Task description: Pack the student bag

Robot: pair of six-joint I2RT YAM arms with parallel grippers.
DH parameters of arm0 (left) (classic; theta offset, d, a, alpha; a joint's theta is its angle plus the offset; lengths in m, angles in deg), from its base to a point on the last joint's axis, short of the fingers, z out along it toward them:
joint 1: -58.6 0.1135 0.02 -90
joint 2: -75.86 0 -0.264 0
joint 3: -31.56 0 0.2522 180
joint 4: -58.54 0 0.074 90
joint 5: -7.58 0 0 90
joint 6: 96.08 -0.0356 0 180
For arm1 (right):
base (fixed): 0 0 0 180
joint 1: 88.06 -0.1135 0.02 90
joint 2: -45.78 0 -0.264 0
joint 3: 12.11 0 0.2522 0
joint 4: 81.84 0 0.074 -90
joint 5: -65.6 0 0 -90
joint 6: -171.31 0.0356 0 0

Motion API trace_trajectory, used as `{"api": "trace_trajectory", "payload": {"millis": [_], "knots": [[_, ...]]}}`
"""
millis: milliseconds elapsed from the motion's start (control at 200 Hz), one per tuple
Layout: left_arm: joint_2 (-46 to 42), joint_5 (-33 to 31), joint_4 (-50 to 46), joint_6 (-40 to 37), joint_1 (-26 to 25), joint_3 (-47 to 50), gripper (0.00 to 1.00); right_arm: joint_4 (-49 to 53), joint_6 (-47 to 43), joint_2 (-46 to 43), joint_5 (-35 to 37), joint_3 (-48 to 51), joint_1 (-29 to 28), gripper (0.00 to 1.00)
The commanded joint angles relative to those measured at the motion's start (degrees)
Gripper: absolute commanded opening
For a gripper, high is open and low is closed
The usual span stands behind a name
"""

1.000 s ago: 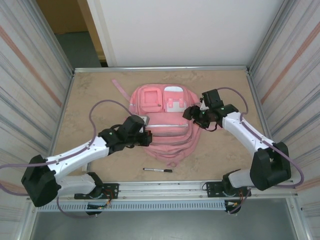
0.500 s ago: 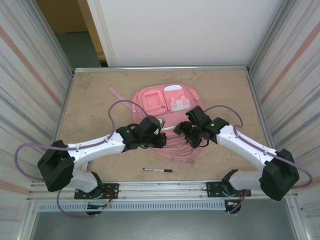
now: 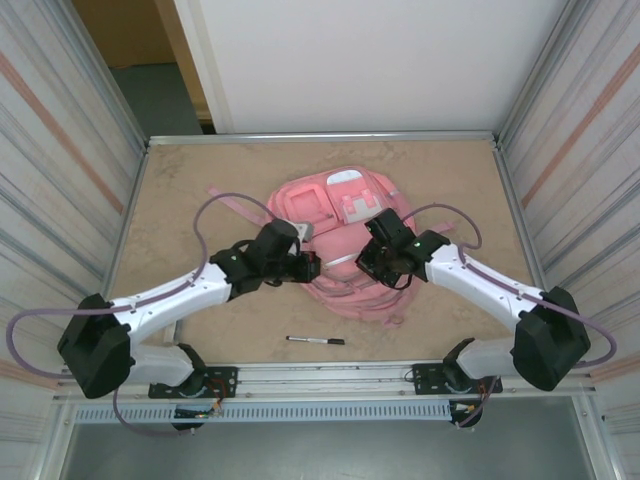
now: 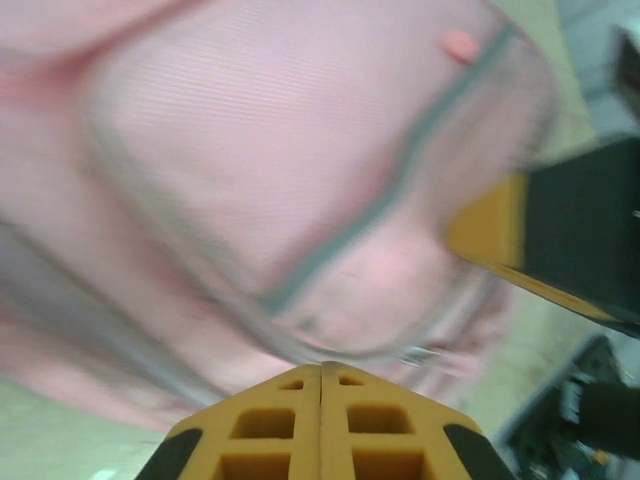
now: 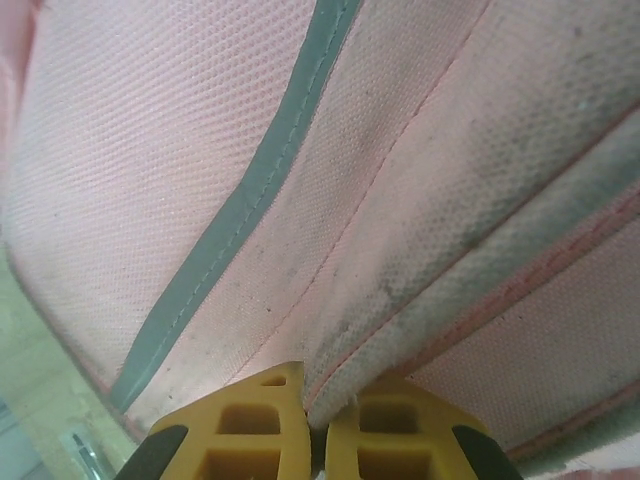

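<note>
While bare table [image 3: 180, 190] rings the student bag [image 3: 338, 288], left tool [image 4: 320, 372] sits closed, right tool [image 5: 314, 392] pinches fabric.

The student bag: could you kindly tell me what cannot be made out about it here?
- Top external: left pincer and right pincer cover the middle of the student bag.
- Left wrist: fabric blurred; grip unclear.
- Right wrist: too close; whether fabric is pinched is unclear.
</note>
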Motion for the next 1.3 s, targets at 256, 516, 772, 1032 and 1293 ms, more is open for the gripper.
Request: {"api": "trace_trajectory", "payload": {"millis": [256,516,772,1032,1293], "knots": [[-0.1,-2.1,-9.8,3.2,-7.6,-7.4,0.37,-0.6,-2.6,-1.1,-4.4,-2.0,0.3,0.00],[5.0,-14.6,-16.7,23.5,-16.1,-8.9,0.43,-6.3,-0.2,1.6,-8.5,-2.8,-0.7,0.00],[9.6,-14.9,-12.1,20.4,-17.0,-11.2,0.47,-9.3,2.1,3.4,-8.8,-2.6,-4.6,0.00],[11.3,-18.4,-14.8,24.6,-16.6,-10.4,0.47,-11.2,2.4,6.3,-10.9,-3.4,-6.8,0.00],[12.3,-20.6,-18.5,26.7,-16.5,-9.3,0.29,-9.9,1.4,5.9,-10.1,-3.7,-6.7,0.00]]}}
